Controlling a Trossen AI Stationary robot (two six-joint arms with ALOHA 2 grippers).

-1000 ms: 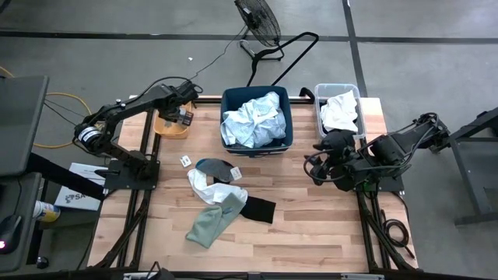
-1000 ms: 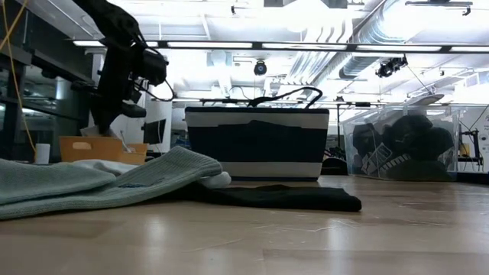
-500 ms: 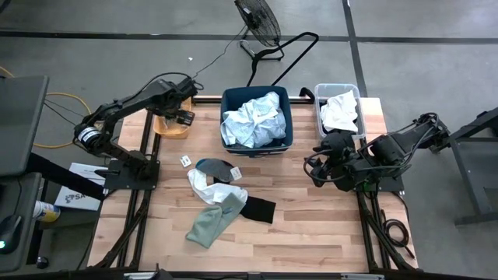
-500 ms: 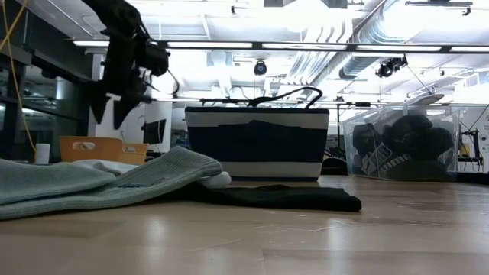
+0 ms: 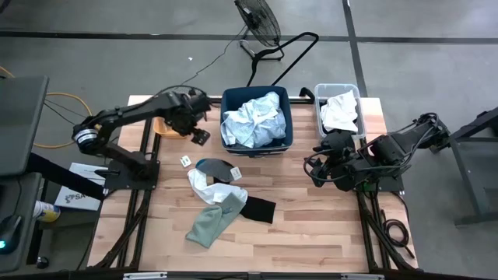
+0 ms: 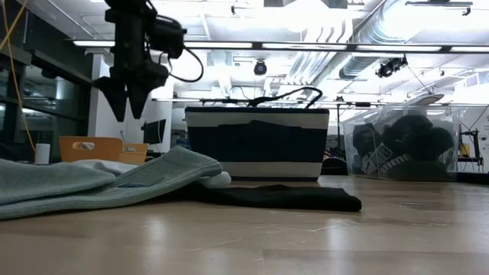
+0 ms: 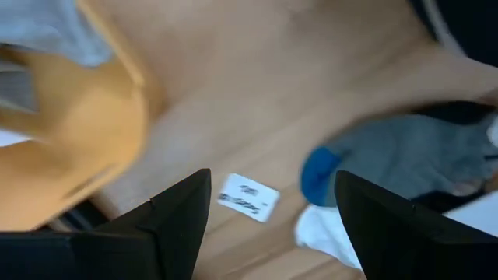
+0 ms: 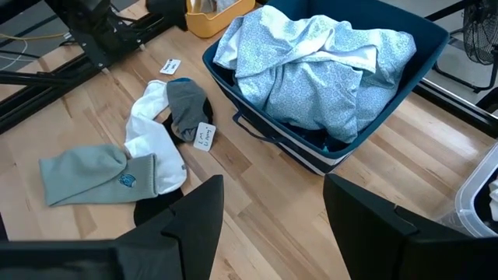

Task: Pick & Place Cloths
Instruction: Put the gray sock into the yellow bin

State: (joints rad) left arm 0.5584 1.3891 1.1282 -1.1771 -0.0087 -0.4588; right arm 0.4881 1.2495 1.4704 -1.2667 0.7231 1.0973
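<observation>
The grey-green sock [image 5: 210, 221] lies diagonally, apparently cuff toward the navy bin [image 5: 256, 141]; left gripper [image 5: 201, 137] and right gripper [image 8: 268, 204] both released.

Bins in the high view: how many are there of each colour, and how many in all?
orange bin: 1
navy bin: 1
clear bin: 1
Total: 3
</observation>
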